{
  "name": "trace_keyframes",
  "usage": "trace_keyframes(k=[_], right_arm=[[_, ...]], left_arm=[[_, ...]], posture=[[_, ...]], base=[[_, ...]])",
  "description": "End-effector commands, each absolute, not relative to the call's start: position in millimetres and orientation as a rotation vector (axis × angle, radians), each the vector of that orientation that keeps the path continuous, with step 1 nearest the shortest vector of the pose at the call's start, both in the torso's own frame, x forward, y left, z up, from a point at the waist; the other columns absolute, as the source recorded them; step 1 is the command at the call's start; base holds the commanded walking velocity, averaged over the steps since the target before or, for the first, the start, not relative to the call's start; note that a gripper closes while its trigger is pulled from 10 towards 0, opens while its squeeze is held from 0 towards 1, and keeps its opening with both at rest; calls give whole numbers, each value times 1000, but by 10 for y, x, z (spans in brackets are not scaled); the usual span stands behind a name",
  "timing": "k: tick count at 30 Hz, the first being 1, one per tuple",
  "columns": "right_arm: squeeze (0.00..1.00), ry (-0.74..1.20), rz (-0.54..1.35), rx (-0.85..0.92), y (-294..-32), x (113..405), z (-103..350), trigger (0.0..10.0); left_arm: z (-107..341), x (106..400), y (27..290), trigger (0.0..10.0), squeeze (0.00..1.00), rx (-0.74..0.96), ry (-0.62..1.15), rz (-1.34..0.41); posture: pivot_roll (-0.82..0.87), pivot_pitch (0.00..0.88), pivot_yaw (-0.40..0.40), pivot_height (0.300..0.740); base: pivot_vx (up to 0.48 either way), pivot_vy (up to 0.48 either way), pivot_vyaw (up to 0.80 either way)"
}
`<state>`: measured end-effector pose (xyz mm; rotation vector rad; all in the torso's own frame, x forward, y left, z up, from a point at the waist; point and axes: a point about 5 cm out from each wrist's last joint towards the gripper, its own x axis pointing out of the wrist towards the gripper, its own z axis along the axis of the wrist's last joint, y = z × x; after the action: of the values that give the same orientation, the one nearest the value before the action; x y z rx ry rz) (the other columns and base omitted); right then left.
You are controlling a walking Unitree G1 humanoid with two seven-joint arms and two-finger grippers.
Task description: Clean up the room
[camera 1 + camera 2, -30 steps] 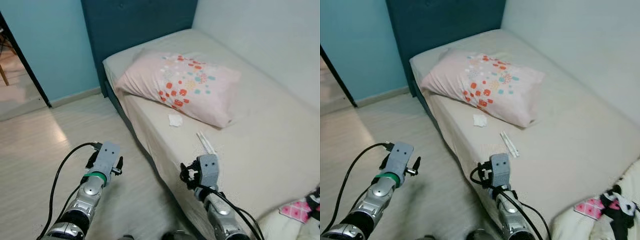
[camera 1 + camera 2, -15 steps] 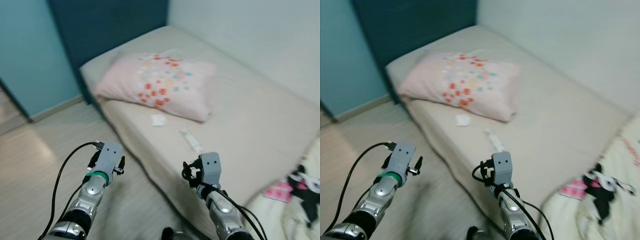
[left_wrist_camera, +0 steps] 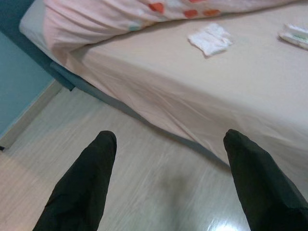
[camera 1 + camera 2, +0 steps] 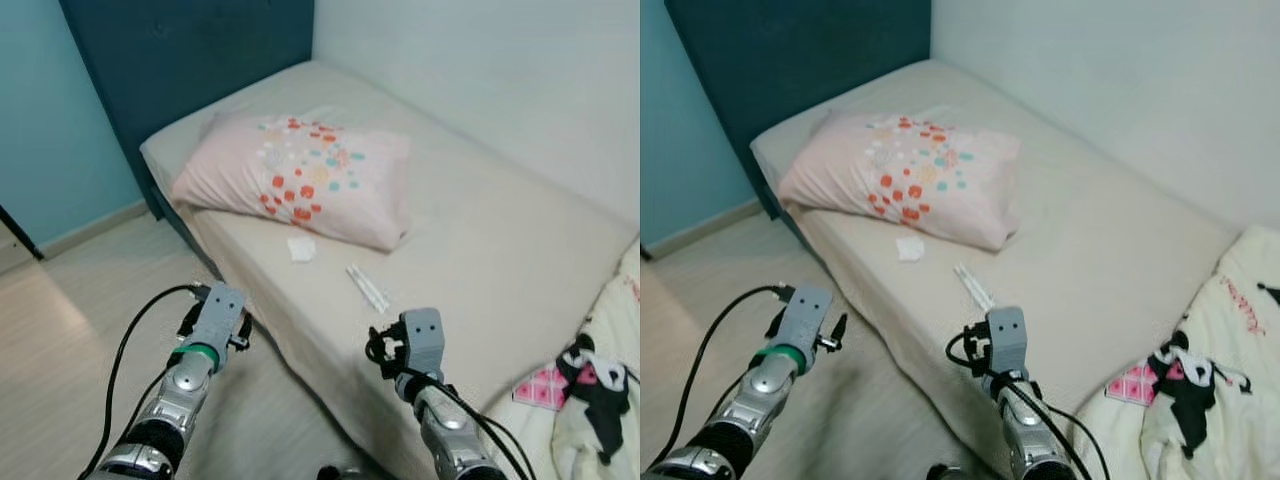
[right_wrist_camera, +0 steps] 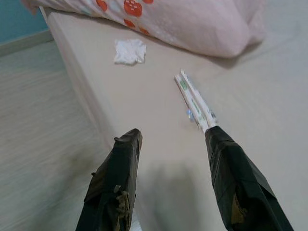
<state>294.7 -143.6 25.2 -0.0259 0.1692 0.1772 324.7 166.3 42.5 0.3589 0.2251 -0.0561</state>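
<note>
Ahead, I see the bed (image 4: 480, 260) filling most of the frame, beige sheet, set against a dark blue headboard (image 4: 190, 50) and a pale wall. Wood-look floor (image 4: 70, 340) runs along its near side. At the foot end lies a cream blanket (image 4: 600, 400) with a black cartoon print and a pink patch. A pink pillow (image 4: 300, 175) with red and teal dots sits near the headboard. Just in front of the pillow, on the sheet — a crumpled white tissue (image 4: 301, 248), and a little apart from it, a thin white wrapper strip (image 4: 368, 288) lying flat. Left gripper (image 3: 168, 183) hangs over the floor beside the bed edge, fingers spread wide, nothing between them. Right gripper (image 5: 171, 168) hovers over the mattress edge, fingers parted and empty — the strip's near end lies just beyond one fingertip.
</note>
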Motion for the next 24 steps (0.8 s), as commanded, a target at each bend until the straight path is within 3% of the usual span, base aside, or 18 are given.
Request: trace_keyframes(k=[1, 5, 24], right_arm=[[0, 192, 184, -20, -1418, 2894, 189, 10000], [0, 188, 187, -19, -1408, 2892, 191, 10000], [0, 188, 192, -23, -1403, 2890, 191, 10000]], left_arm=[[312, 3170, 1696, 10000, 0, 369, 277, -54], [318, 3170, 1692, 10000, 0, 373, 268, -59], [322, 3173, 1691, 10000, 0, 355, 269, -51]], posture=[[-3, 114, 25, 713], [-3, 114, 25, 713], [-1, 118, 24, 713]], base=[[0, 0, 0], [129, 0, 0], [359, 0, 0]])
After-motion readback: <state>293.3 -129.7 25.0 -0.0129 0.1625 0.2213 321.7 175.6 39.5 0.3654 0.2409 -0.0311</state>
